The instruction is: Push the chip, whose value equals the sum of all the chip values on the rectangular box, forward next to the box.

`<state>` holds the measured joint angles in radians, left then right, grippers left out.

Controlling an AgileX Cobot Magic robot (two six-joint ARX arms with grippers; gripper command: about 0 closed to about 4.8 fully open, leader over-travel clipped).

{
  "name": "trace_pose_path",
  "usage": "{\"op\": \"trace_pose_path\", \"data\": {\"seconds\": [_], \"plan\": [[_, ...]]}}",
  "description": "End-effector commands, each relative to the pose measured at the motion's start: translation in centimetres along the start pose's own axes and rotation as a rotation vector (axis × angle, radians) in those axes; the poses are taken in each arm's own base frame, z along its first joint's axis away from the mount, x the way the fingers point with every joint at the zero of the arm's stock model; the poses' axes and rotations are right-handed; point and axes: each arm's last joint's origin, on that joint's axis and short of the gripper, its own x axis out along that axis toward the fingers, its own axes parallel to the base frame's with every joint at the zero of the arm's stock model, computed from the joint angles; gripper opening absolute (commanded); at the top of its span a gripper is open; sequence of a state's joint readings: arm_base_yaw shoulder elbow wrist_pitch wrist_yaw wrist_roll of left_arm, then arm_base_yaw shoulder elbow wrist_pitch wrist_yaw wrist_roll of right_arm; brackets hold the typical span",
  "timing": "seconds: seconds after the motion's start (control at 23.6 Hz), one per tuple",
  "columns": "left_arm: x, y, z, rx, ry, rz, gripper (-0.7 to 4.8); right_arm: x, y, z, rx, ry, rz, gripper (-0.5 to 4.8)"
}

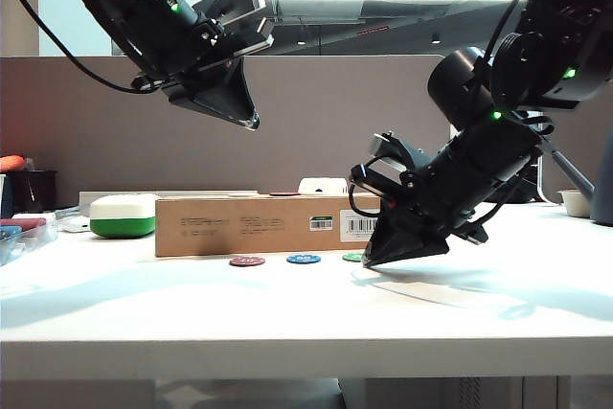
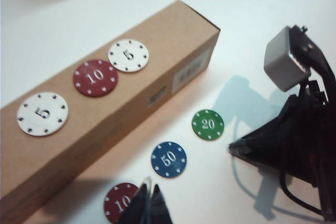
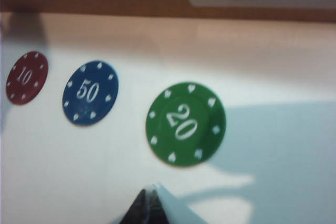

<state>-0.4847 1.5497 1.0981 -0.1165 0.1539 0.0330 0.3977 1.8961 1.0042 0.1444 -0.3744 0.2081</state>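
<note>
The rectangular box lies across the table with two white 5 chips and a red 10 chip on top. In front of it lie a red 10 chip, a blue 50 chip and the green 20 chip. My right gripper is shut, its tip low over the table just short of the green chip. My left gripper is shut and hangs high above the box.
A white-and-green rounded case stands left of the box. A white bowl sits at the far right, and small containers crowd the left edge. The table's front edge runs across the near side.
</note>
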Motion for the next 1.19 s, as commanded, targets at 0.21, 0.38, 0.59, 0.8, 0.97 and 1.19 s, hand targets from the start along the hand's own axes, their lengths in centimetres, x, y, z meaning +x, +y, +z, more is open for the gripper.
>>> {"op": "trace_pose_path", "data": {"seconds": [0.21,0.38,0.59,0.8,0.97,1.19], "plan": [[-0.1,0.1,0.2,0.007,-0.014,0.067,-0.05,1.1,-0.3,0.6,0.000,0.009,-0.018,-0.08],[-0.1,0.1,0.2,0.006,-0.010,0.066,-0.05,1.6,-0.5,0.8,-0.004,0.008,-0.031,-0.08],[0.0,0.2,0.0,0.004,0.005,0.062,-0.05,2.3,-0.9,0.9,-0.008,0.038,-0.069,-0.08],[0.1,0.2,-0.1,0.004,0.008,0.062,-0.05,2.2,-0.9,0.9,0.004,0.073,-0.075,-0.08],[0.3,0.2,-0.2,0.003,0.015,0.062,-0.05,2.1,-0.9,1.2,0.013,0.096,-0.118,-0.08],[0.5,0.2,-0.4,0.001,0.027,0.062,-0.05,1.9,-0.9,1.5,0.014,0.098,-0.159,-0.08]]}}
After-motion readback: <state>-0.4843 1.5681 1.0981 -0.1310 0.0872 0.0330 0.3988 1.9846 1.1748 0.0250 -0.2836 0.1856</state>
